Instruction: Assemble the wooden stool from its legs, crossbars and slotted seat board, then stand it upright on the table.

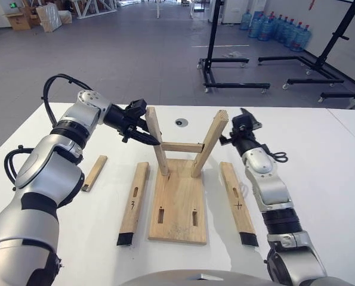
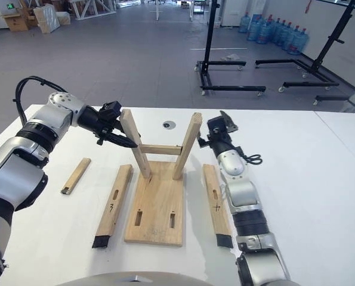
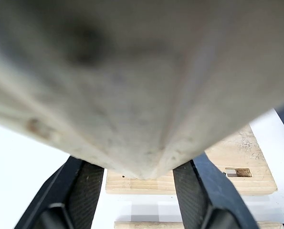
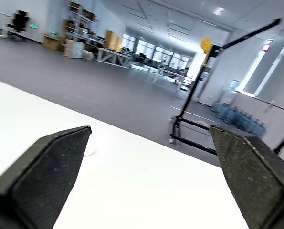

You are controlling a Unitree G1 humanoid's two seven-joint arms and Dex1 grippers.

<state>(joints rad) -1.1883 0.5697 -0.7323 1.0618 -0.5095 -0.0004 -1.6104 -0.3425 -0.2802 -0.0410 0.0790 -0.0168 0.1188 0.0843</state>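
- The left end effector (image 1: 146, 132) is clamped on the left upright (image 1: 157, 149), high on its length (in the wrist view, wood sits between both pads).
- Below this end effector, that upright's foot stands in the seat (image 1: 178, 208), which lies flat on the desk (image 1: 326, 173).
- A crossbar (image 1: 182, 147) runs from just beside its fingertips across to the right upright (image 1: 210, 143), which also stands tilted in the seat.
- The right end effector (image 1: 246, 121) has its fingers spread wide with nothing between them. It sits just beside the right upright's top, on the outer side.
- A loose leg (image 1: 133, 202) lies flat on the desk below the left end effector, alongside the seat.
- A second leg (image 1: 237, 202) lies below the right end effector, on the seat's other side.
- A short bar (image 1: 94, 173) lies outward of the loose leg, well apart from both end effectors.
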